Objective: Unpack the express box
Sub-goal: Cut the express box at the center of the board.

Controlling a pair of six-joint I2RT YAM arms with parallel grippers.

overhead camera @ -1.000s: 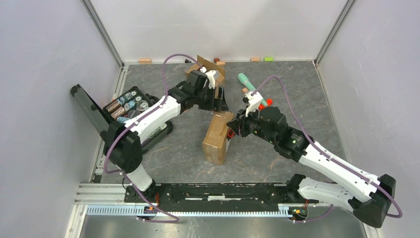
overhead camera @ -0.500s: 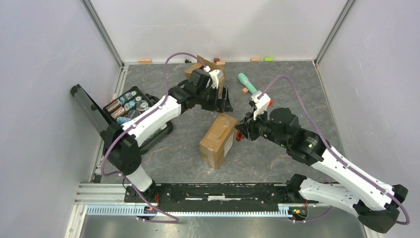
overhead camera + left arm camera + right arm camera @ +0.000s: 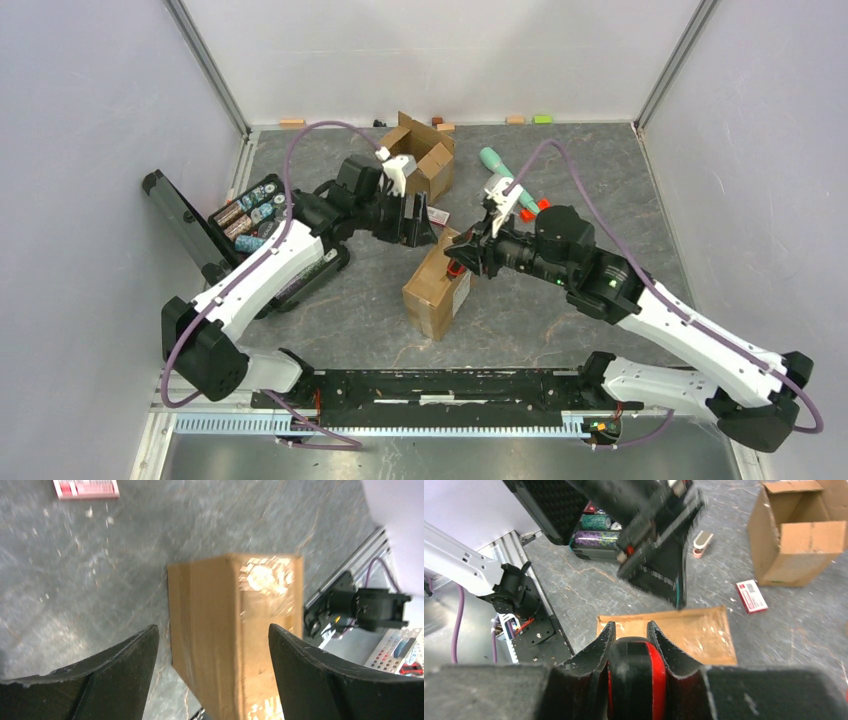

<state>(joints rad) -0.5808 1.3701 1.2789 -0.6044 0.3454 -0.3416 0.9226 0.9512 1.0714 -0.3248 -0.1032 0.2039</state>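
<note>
Top external: taped express box (image 3: 437, 284) lies closed near the middle of the table (image 3: 600, 180), slightly toward the near edge. Left gripper (image 3: 422, 222) hangs over its far end, jaws wide apart, nothing between them. Right gripper (image 3: 459, 258) is clamped on a red-and-black tool (image 3: 455, 269) at the box's right edge; can't tell if it touches the cardboard. Open carton (image 3: 424, 156) sits by the far edge, battery case (image 3: 258, 214) by the left edge.

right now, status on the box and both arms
Left fingers open, over the box. Right fingers shut on a red tool, at the box's far end. Box sealed, taped. Left fingers close ahead of the tool.
</note>
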